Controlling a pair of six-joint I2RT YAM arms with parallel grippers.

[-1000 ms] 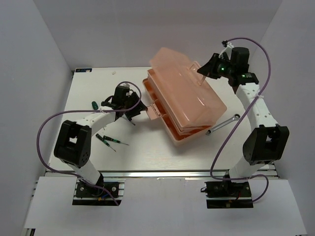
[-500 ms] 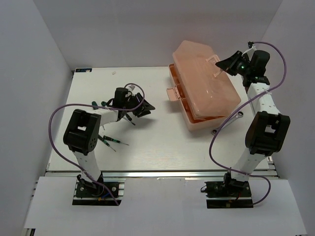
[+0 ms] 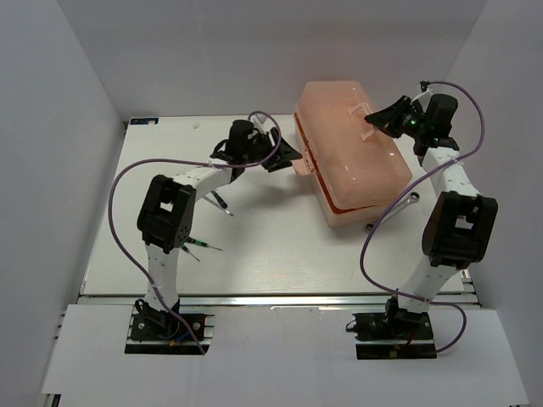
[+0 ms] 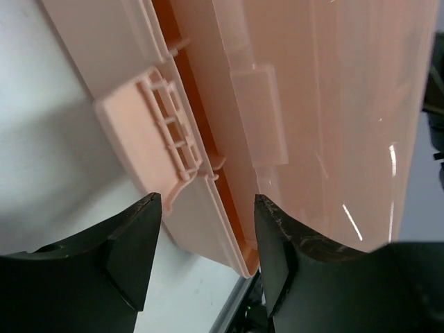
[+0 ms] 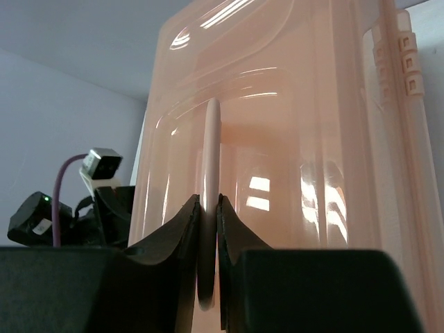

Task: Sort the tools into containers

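The salmon-pink toolbox [image 3: 352, 161] stands at the back right, its lid a crack above the base. My right gripper [image 3: 371, 119] is shut on the lid handle [image 5: 210, 173], which is pinched thin between the pads. My left gripper [image 3: 291, 158] is open at the box's left side, its fingers [image 4: 132, 243] just short of the hanging latch [image 4: 163, 132]. Screwdrivers lie on the table at the left: one [image 3: 220, 202] under the left arm, two [image 3: 197, 246] nearer the front. A silver wrench [image 3: 411, 199] lies right of the box.
A purple cable [image 3: 386, 216] from the right arm crosses over the wrench. White walls enclose the white table [image 3: 271, 246] on three sides. The left arm stretches across the table's back left.
My left arm has swung right from the screwdrivers to the toolbox's latch side. The toolbox slid right and its lid came down from steeply raised to nearly closed, the handle still held.
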